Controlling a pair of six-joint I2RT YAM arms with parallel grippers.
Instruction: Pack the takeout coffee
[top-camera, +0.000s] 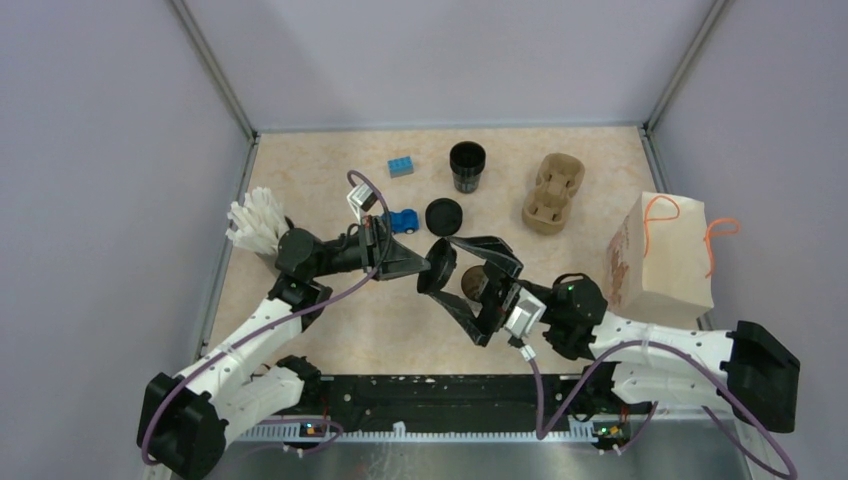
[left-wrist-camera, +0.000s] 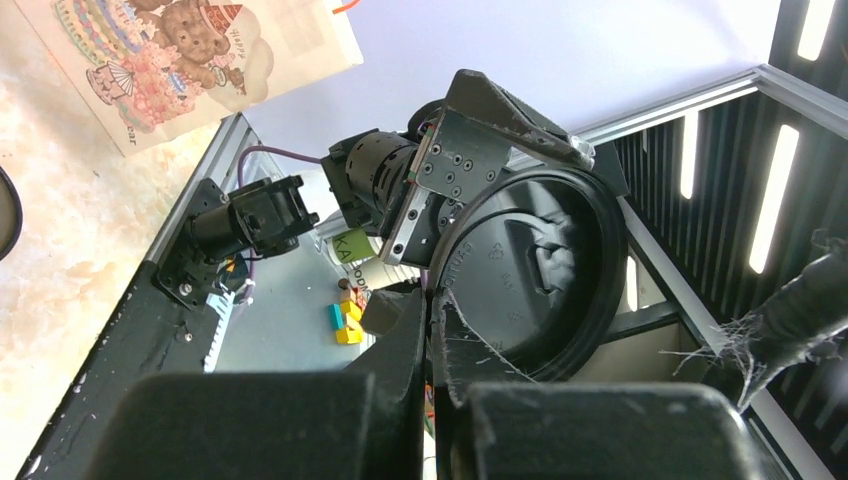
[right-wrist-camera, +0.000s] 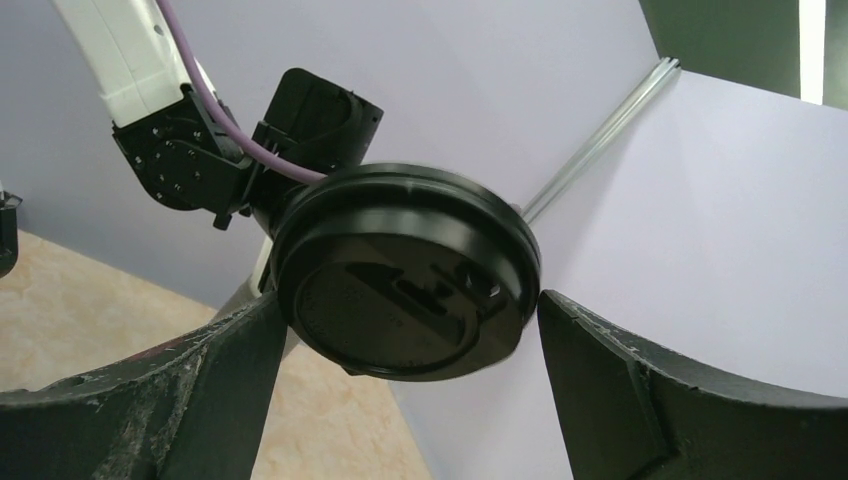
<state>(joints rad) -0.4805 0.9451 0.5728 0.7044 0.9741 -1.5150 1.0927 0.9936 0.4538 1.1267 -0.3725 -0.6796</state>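
Beige speckled bench (top-camera: 320, 170), lilac-grey walls (top-camera: 100, 150), metal frame posts (top-camera: 212, 65). Black cup (top-camera: 467, 166) upright at upper centre, lid (top-camera: 438, 268) held off the bench mid-frame.
Left wrist: left fingers (left-wrist-camera: 400, 360) pressed together, pinching the lid (left-wrist-camera: 530, 270) rim.
Right wrist: right fingers (right-wrist-camera: 180, 400) spread either side of the lid (right-wrist-camera: 405, 285).

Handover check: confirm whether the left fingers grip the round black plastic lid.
Yes, the shut left fingers clamp the round black plastic lid at its rim.
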